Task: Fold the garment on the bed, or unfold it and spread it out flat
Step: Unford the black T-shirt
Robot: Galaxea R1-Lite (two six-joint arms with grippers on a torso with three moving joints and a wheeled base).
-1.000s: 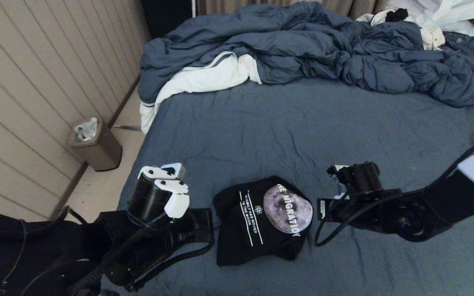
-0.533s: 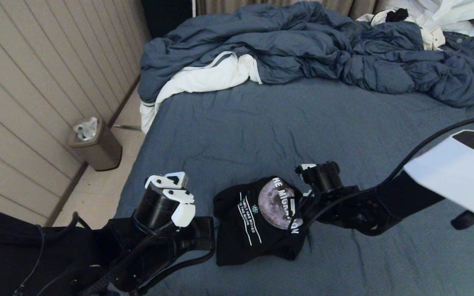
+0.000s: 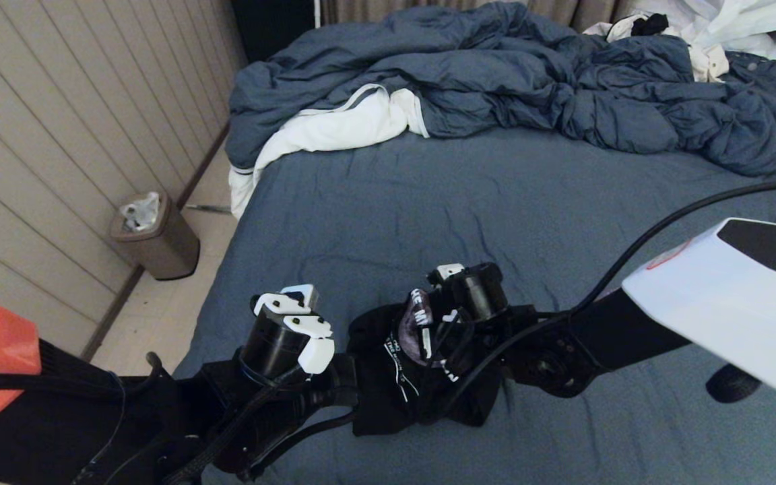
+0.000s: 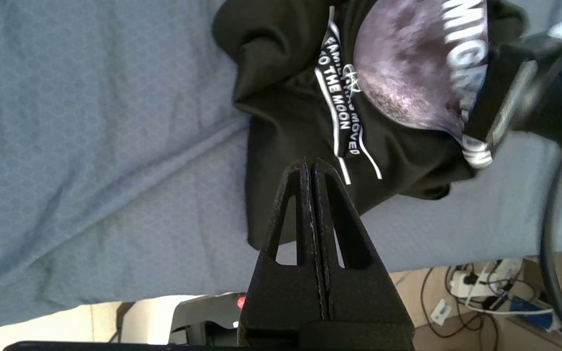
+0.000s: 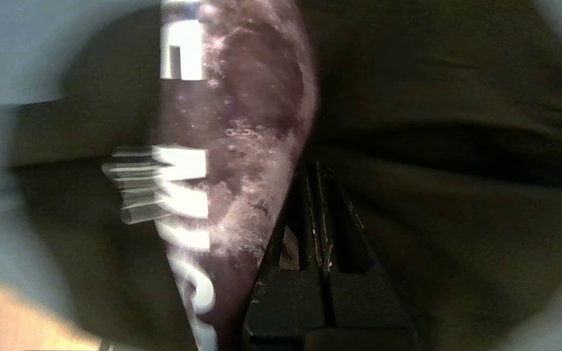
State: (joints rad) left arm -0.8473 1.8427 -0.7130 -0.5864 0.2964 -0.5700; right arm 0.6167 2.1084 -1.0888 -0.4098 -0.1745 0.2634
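Note:
The garment (image 3: 388,384), a black T-shirt with a grey moon print and white text, lies bunched on the near part of the bed (image 3: 496,202). My right gripper (image 5: 312,168) is shut and pressed into the shirt's right side, and the moon print (image 5: 242,122) is folded up against its fingers. Nothing shows between those fingers. Its arm (image 3: 563,337) reaches in from the right. My left gripper (image 4: 309,163) is shut and empty, hovering just over the garment's (image 4: 300,97) near left edge.
A puffy blue-grey duvet (image 3: 496,74) is heaped across the far side, with a white cloth (image 3: 334,128) at its left end and white clothes (image 3: 731,27) at the far right. A brown bin (image 3: 155,239) stands on the floor left of the bed. Cables (image 4: 481,292) lie below the near edge.
My right gripper has swept left into the garment, pushing its right side up and crumpling the moon print. The left arm has crept slightly towards the shirt.

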